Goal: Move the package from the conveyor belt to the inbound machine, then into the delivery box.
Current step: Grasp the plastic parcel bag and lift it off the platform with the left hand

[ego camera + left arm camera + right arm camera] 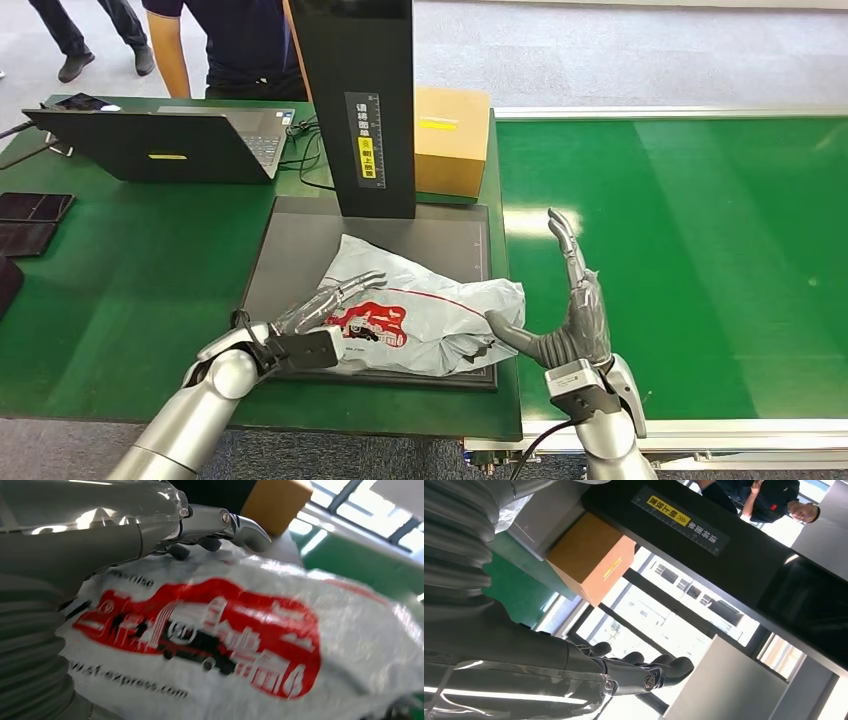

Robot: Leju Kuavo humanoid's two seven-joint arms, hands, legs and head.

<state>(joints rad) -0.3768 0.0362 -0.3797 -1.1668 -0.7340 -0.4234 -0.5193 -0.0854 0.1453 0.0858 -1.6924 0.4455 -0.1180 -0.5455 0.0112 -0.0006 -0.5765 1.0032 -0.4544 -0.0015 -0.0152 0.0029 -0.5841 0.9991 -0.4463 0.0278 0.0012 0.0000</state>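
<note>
A white plastic mailer package (pixel 425 310) with a red truck logo lies on the dark flat plate of the inbound machine (pixel 300 250), at its front right. My left hand (pixel 325 305) lies flat against the package's near left side, fingers stretched over it; the left wrist view has those fingers (pixel 220 525) resting on top of the package (pixel 240 640). Beside the package's right end my right hand (pixel 570 310) stands upright with fingers spread and its thumb above the bag's edge. It holds nothing. In the right wrist view, the right hand (pixel 634 672) is extended in the air.
The machine's black post (pixel 360 105) rises behind the plate, with a cardboard box (pixel 452 140) to its right. The green conveyor belt (pixel 690 250) runs along the right. A laptop (pixel 170 140) and dark tablets (pixel 30 220) sit on the green table at left; a person (pixel 235 45) stands behind it.
</note>
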